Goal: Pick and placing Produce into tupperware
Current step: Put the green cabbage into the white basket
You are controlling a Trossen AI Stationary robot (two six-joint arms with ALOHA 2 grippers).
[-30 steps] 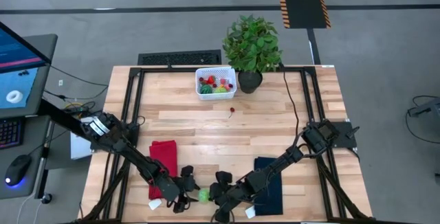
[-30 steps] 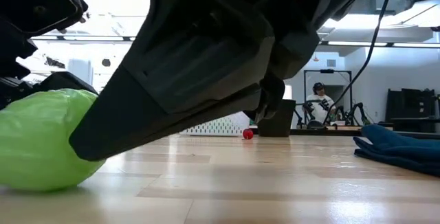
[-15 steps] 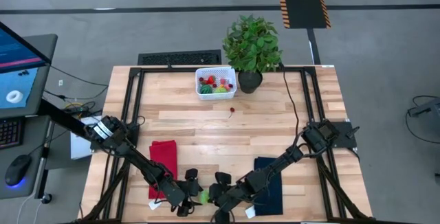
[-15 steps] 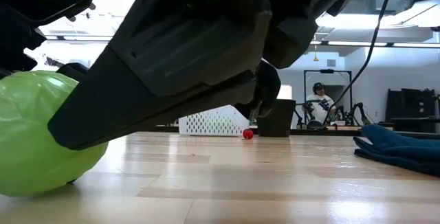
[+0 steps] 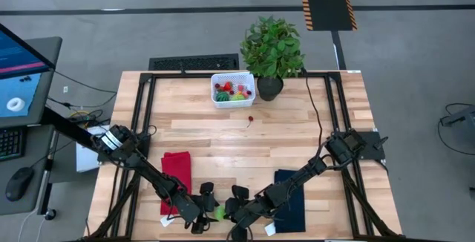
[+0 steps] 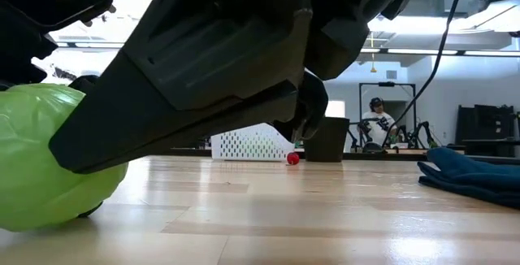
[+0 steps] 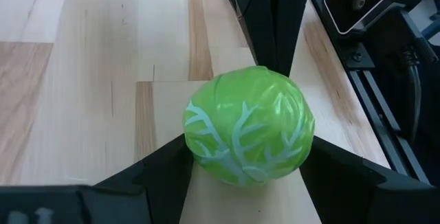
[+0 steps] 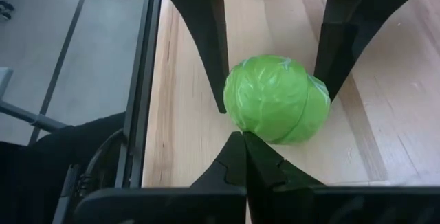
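Observation:
A light-green toy cabbage (image 7: 249, 136), one piece of the produce, rests on the wood near the table's front edge (image 5: 220, 212). My left gripper (image 7: 247, 145) is open and comes from the left, one finger on each side of the cabbage. My right gripper (image 8: 242, 136) is shut and comes from the right, with its tip at the cabbage. In the low view the right gripper's dark wedge (image 6: 203, 78) points at the cabbage (image 6: 45, 167). The white tupperware basket (image 5: 233, 88) stands at the far edge with several produce pieces inside. A small red piece (image 5: 251, 119) lies on the table before it. My right gripper's shut fingertips (image 8: 240, 145) rest against the cabbage's side (image 8: 265, 133) that faces the table's right. They slant down from the right, and the cabbage sits on the table. My left gripper's fingers (image 7: 168, 165) stand close along the cabbage's two flanks; I cannot tell whether they touch.
A red cloth (image 5: 177, 174) lies behind the left gripper and a dark blue cloth (image 5: 291, 197) under the right arm. A potted plant (image 5: 272, 49) stands beside the basket. The table's front edge is just in front of both grippers, and bare wood lies across the table's middle.
My left gripper has crept toward the table's right, so its fingers now reach around the cabbage. The cabbage has shifted a little along the table toward the left gripper, with the right gripper's shut tip staying against it.

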